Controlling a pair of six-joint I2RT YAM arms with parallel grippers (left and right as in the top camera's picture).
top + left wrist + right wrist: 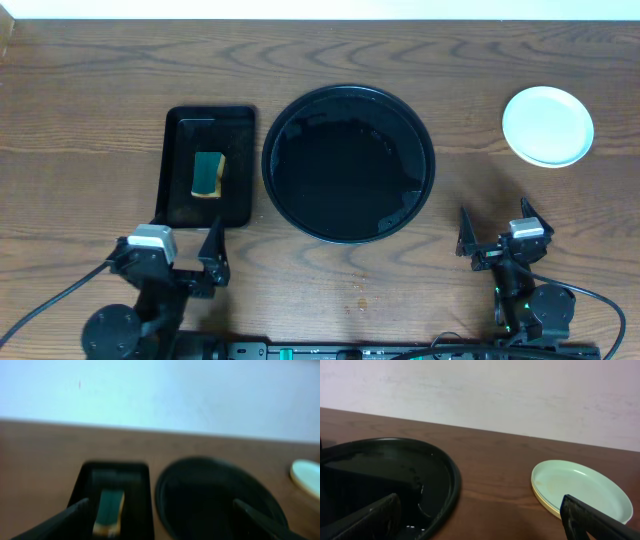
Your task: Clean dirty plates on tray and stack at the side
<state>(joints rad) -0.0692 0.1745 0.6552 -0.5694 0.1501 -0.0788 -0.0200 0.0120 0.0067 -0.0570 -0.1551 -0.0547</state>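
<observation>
Stacking looked done: the small round plastic plates [547, 125], pale blue over pale yellow, sat nested on the bench well right of the large round black tray [345, 165], which lay bare. You only needed to check the stack sat square. Your left pincer [161, 505] and right pincer [494, 212] were both released, holding nothing. No writing was readable.
</observation>
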